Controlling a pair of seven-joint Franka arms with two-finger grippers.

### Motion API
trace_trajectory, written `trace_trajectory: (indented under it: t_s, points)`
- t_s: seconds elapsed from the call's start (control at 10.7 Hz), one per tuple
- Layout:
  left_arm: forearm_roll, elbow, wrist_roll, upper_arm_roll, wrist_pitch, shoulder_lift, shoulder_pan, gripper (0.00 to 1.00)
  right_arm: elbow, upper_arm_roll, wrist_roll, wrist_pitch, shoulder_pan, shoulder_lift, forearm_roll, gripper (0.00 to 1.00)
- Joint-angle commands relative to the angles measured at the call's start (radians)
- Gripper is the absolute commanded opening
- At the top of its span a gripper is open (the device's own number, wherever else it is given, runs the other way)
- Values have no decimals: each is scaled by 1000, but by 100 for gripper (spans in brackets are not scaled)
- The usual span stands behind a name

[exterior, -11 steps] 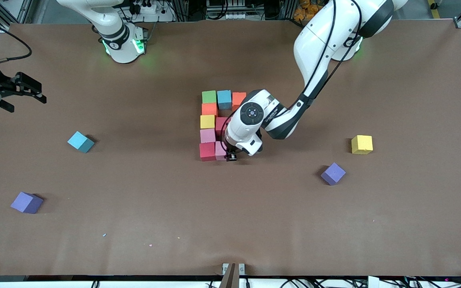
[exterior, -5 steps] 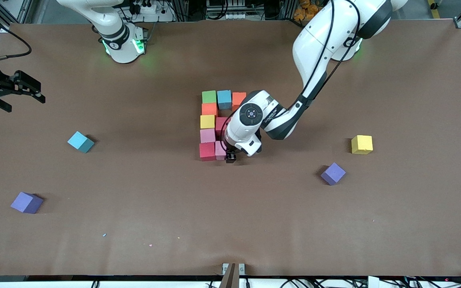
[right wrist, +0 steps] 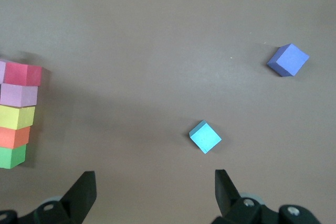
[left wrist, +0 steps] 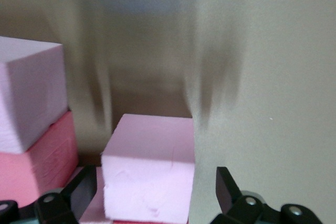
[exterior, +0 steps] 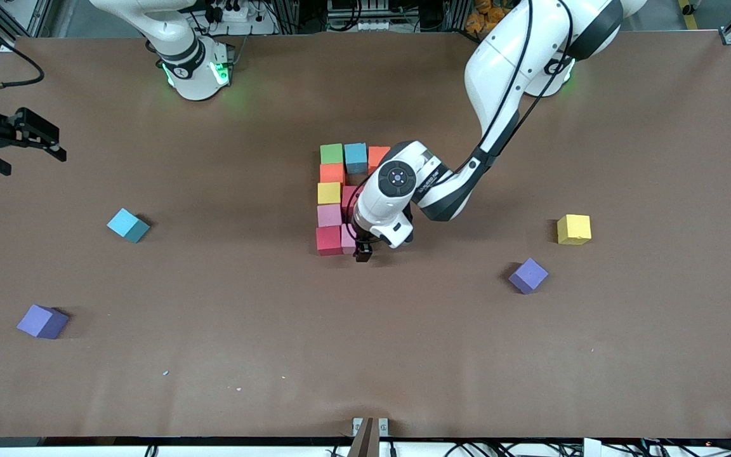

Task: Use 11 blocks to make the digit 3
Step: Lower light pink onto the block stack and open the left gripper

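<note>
The digit 3 (exterior: 330, 193) lies mid-table as a figure of blocks: green (exterior: 332, 153), blue (exterior: 356, 157) and orange (exterior: 378, 155) in a row, then orange, yellow (exterior: 329, 192), pink (exterior: 329, 215) and red (exterior: 328, 240) in a column. My left gripper (exterior: 363, 249) is down at the figure's near end, open astride a pale pink block (left wrist: 148, 174), with a gap at one finger (left wrist: 226, 187). My left gripper (left wrist: 155, 192) holds nothing. My right gripper (exterior: 32, 160) waits open over the right arm's end of the table; the right wrist view shows the gripper (right wrist: 155, 187) empty.
Loose blocks lie apart from the figure: a light blue block (exterior: 127, 225) and a purple block (exterior: 42, 320) toward the right arm's end, and a yellow block (exterior: 573, 228) and a purple block (exterior: 528, 275) toward the left arm's end. The left arm's wrist covers part of the figure.
My left gripper has opened and let go of the pale pink block beside the red one. My right gripper has drifted slightly toward the table's edge.
</note>
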Motion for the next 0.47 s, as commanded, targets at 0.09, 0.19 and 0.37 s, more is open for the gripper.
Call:
trace_trajectory:
  t_s: [0.09, 0.19, 0.37]
  points:
    - [-3, -17, 28, 9, -110, -101, 4, 100, 72, -1, 13, -23, -27, 44, -15, 100]
    - [-3, -20, 69, 11, -131, -124, 20, 100, 75, -1, 15, -33, -26, 44, -15, 100]
    - [5, -44, 223, 11, -176, -187, 68, 100, 85, 0, 18, -39, -26, 44, -20, 100]
